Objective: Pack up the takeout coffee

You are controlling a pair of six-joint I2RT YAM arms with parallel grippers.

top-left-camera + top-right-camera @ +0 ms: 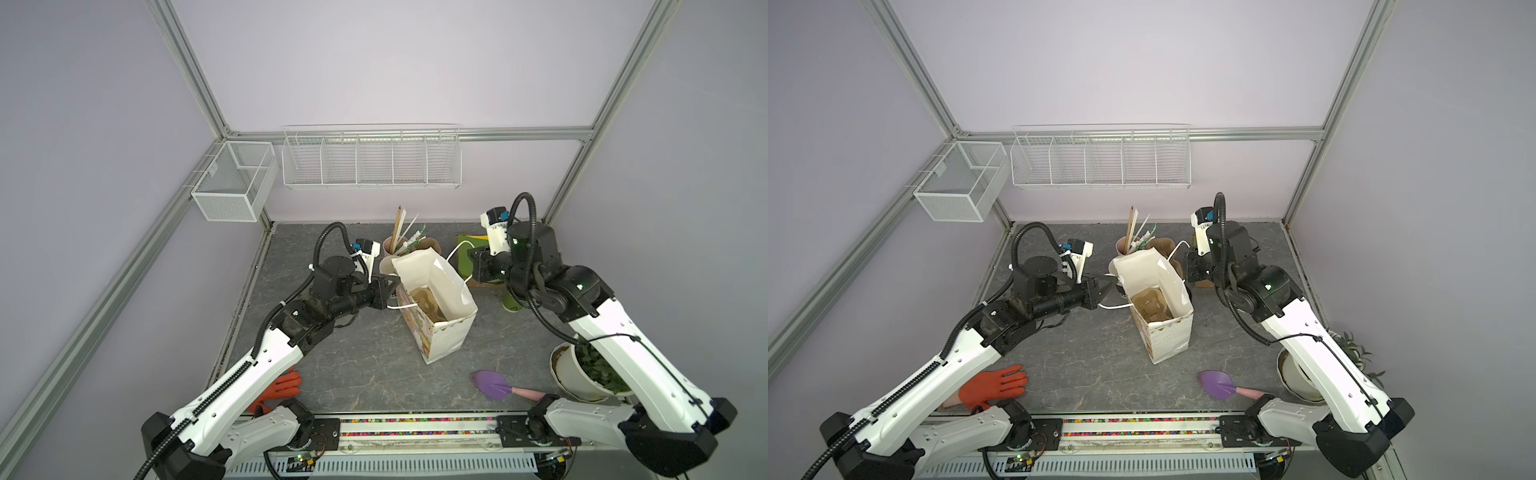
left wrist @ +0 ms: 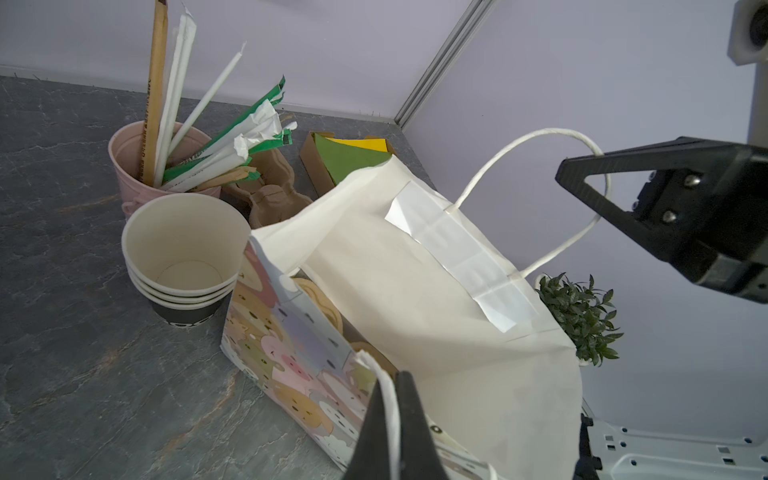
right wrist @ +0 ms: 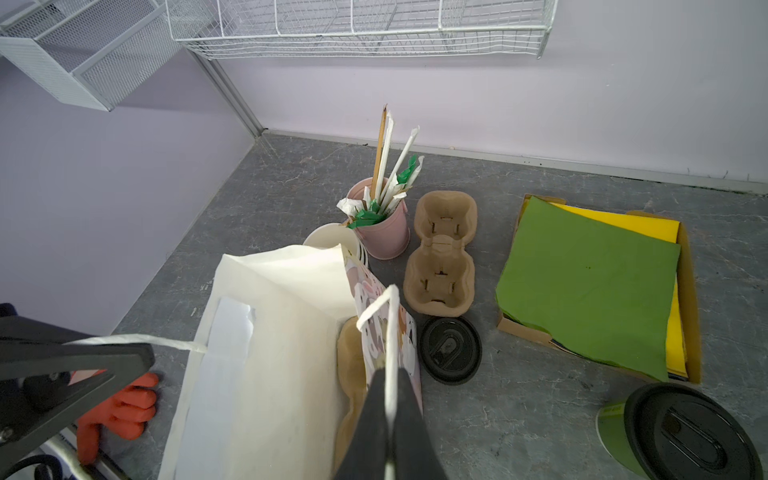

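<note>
The takeout coffee [image 3: 681,432], a green cup with a black lid, stands upright on the table beside the right arm; in a top view that arm half hides the cup [image 1: 512,302]. A patterned paper bag [image 1: 436,299] stands open mid-table with a cardboard cup carrier [image 1: 1148,305] inside. My left gripper [image 2: 392,395] is shut on the bag's white cord handle on the left side [image 1: 394,284]. My right gripper [image 3: 390,390] is shut on the opposite handle [image 1: 470,266]. The two handles are held apart, so the bag's mouth gapes.
Behind the bag are a pink cup of straws [image 3: 380,226], a stack of paper cups [image 2: 187,257], a spare carrier [image 3: 442,253], a loose black lid [image 3: 451,349] and a box of green and yellow napkins [image 3: 590,286]. Potted plant [image 1: 582,370], purple trowel [image 1: 494,384], orange glove [image 1: 994,384] near front.
</note>
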